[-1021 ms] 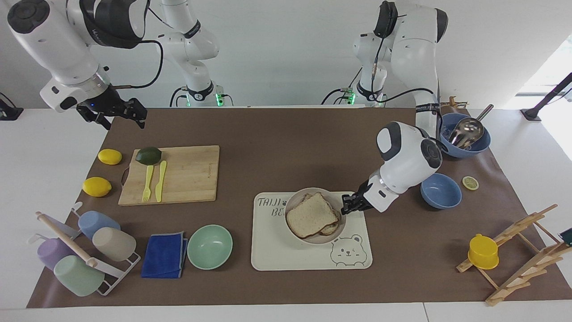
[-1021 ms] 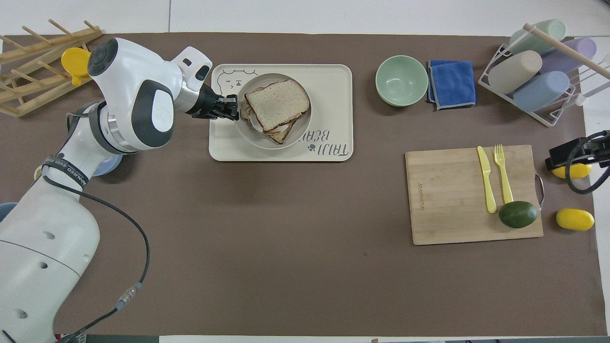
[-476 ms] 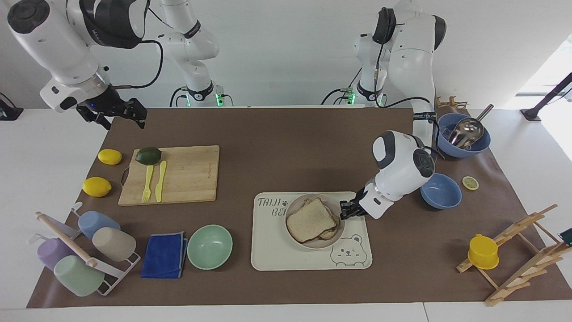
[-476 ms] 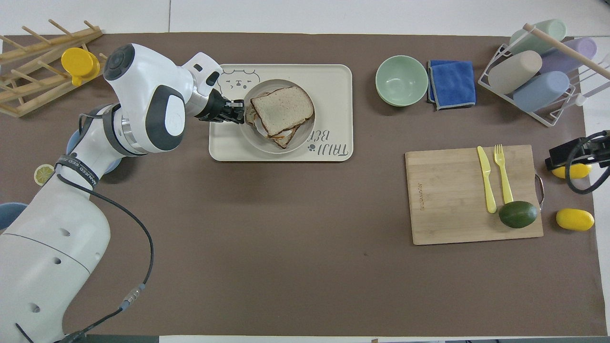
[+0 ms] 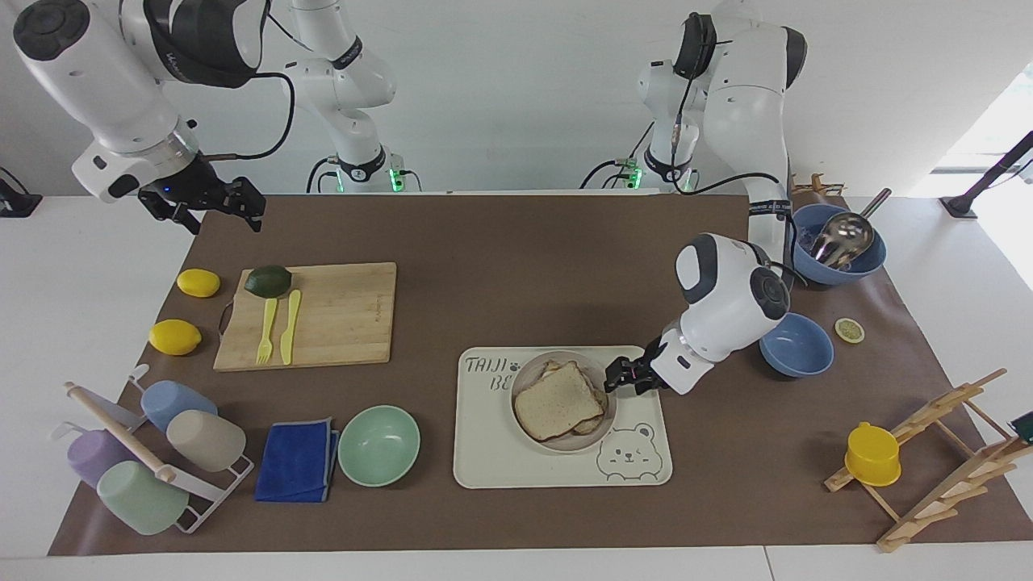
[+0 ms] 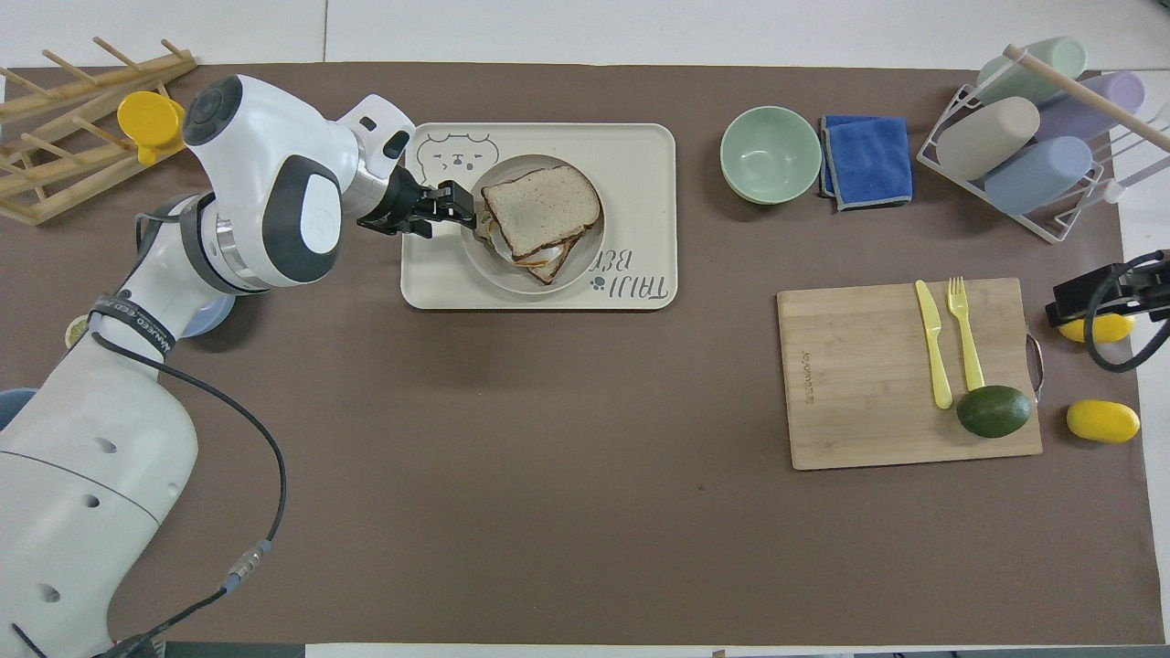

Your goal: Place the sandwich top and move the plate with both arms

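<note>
The sandwich top [image 5: 557,399] lies on a lower slice on the plate [image 5: 577,442], which stands on the cream bear tray [image 5: 500,460]. In the overhead view the sandwich top [image 6: 539,208] covers most of the plate [image 6: 494,270]. My left gripper [image 5: 615,378] is at the plate's rim on the side toward the left arm's end and is opening to let go of that rim; it also shows in the overhead view [image 6: 454,196]. My right gripper [image 5: 219,208] hangs open and empty above the mat's corner near the lemons and waits; only its edge shows in the overhead view [image 6: 1097,297].
A mint-green bowl [image 5: 378,445] and a blue cloth [image 5: 297,460] lie beside the tray. A cutting board [image 5: 323,315] holds an avocado, fork and knife. Two blue bowls [image 5: 796,344], a cup rack [image 5: 145,452] and a wooden rack [image 5: 944,452] stand at the table's ends.
The left gripper is now opening to let go of the plate on the tray. The right arm has not moved.
</note>
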`<state>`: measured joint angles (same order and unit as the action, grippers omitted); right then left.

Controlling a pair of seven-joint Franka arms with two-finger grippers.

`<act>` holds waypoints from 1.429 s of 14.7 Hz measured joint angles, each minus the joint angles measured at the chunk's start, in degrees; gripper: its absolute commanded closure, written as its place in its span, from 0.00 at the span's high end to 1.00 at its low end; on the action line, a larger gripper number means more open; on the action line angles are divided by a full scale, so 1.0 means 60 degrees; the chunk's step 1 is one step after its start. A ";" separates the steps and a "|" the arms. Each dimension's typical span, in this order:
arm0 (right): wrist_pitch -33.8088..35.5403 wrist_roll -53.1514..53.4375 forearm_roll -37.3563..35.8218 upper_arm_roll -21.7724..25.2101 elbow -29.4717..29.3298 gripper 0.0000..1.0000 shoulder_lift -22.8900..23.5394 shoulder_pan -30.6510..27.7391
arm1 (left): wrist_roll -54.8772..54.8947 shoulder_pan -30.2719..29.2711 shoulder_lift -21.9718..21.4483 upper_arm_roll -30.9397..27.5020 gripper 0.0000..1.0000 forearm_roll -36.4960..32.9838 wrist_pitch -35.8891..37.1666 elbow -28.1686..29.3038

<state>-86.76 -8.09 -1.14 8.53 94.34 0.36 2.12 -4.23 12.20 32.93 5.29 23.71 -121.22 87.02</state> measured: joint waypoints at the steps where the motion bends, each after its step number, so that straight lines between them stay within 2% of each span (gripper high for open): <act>1: 0.0000 0.0000 0.0000 0.0000 0.0000 1.00 0.0000 0.0000 | 0.0000 -0.0201 -0.0116 -0.0016 1.00 -0.0002 0.0295 -0.0109; 5: 0.0000 0.0000 0.0000 -0.0001 0.0000 1.00 0.0000 0.0005 | 0.0006 -0.0667 -0.1309 -0.0754 1.00 -0.0628 0.2122 -0.0098; 8: 0.0000 0.0000 0.0000 -0.0002 -0.0004 1.00 -0.0017 0.0005 | 0.0008 -0.0730 -0.2495 -0.1284 1.00 -0.1844 0.3741 -0.0045; 15: 0.0124 0.0000 0.0000 -0.0161 -0.0004 1.00 -0.0068 0.0009 | -0.0002 -0.0752 -0.5006 -0.1533 1.00 -0.3729 0.6318 0.0078; 18: 0.0285 0.0016 0.0000 -0.0372 -0.0005 1.00 -0.0137 0.0011 | 0.0238 -0.1119 -0.5561 -0.1228 1.00 -0.3895 0.7396 0.0106; 21: 0.0479 0.0370 0.0000 -0.0656 -0.0004 1.00 -0.0220 0.0016 | 0.0055 -0.1653 -0.5650 -0.0697 1.00 -0.3887 0.7261 0.0366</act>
<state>-83.89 -5.87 -1.14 4.59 94.31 -0.96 2.22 -3.90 2.28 -0.97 1.11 0.39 -77.66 89.22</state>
